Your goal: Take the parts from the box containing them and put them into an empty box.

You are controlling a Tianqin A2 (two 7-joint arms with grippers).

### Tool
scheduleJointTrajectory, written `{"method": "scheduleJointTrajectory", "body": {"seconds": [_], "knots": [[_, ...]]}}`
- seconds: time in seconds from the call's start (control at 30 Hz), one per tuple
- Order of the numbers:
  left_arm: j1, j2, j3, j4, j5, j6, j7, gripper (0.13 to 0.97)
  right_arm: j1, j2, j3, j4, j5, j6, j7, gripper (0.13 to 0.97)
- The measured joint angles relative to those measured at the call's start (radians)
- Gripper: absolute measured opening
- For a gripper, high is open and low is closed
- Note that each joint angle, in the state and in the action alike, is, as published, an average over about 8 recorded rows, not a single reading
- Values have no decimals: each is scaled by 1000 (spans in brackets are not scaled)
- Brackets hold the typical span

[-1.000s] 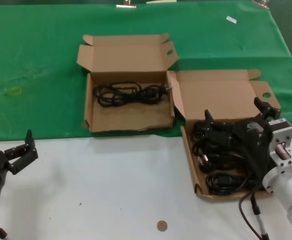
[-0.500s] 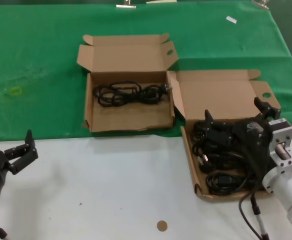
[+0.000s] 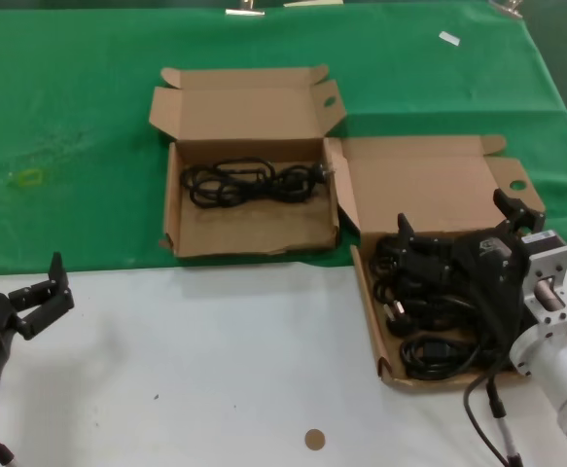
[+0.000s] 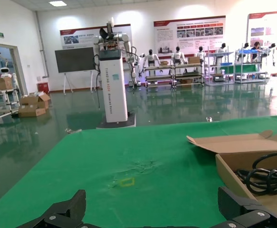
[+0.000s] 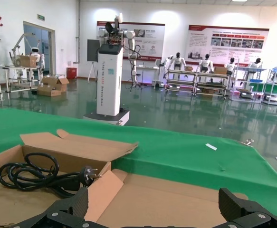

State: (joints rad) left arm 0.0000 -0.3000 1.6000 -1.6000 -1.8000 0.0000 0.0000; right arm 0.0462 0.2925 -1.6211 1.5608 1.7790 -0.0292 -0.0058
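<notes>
Nothing has shifted since the earlier frames: both arms and every cord lie where they were a second ago.

The right hand (image 3: 458, 229) hangs over the box containing them (image 3: 429, 175), at the right end of the surface, its fingers spread wide above the parts (image 3: 429, 311), which lie piled in black coils from the back to the front of that tray. Whether the fingertips touch the cords I cannot tell. The left hand (image 3: 45, 292) waits near the surface's front left corner, fingers also spread, holding nothing.

The empty box (image 3: 249, 233) sits just left of and behind the first one, its near right corner close beside the other's lid flap. It is not in fact bare: one coiled cord (image 3: 254, 183) lies along the back of its tray, seen as well from the right wrist (image 5: 38, 175) with its plug pointing towards the cardboard flap.

The surface (image 3: 215, 370) is white along the front edge and covered by a green cloth (image 3: 69, 126) across the back; the boxes straddle or sit near that seam. A small round brown disc (image 3: 314, 439) lies on the white part near the front edge.

Beyond the cloth, the wrist views show a large hall with a glossy green floor, a tall white robot stand (image 4: 113, 85), display boards on the far wall and shelving racks.
</notes>
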Motion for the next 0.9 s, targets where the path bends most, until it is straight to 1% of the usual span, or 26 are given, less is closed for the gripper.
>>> {"method": "scheduleJointTrajectory", "body": {"seconds": [0.9], "knots": [[0, 0, 0, 0, 0, 0, 0, 966, 0, 0, 0, 0, 0, 0, 0, 966]]}}
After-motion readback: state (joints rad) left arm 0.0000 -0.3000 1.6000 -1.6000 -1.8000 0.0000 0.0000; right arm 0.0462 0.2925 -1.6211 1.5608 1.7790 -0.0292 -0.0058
